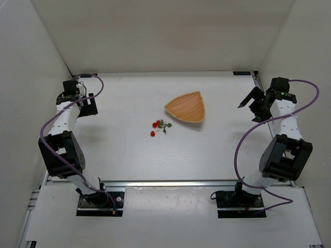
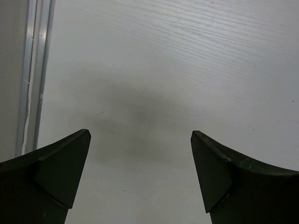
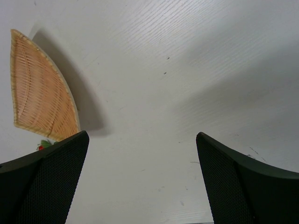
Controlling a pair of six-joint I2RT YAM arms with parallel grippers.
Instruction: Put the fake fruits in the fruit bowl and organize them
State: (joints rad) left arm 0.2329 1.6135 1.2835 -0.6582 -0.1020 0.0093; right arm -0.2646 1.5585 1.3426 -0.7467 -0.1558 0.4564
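Observation:
The fake fruits (image 1: 159,126), a small cluster of red berries with green leaves, lie on the white table just left of and below the fruit bowl (image 1: 187,107), an orange-tan woven fan-shaped dish. The bowl holds nothing. My left gripper (image 1: 89,106) is open and empty at the far left, well away from both. My right gripper (image 1: 249,99) is open and empty to the right of the bowl. In the right wrist view the bowl (image 3: 39,91) shows at the left edge, with a bit of the fruits (image 3: 43,145) just above my left finger (image 3: 51,182).
White walls enclose the table on the left, back and right. A metal rail (image 1: 170,182) runs along the near edge between the arm bases. In the left wrist view a rail (image 2: 35,70) runs down the left side.

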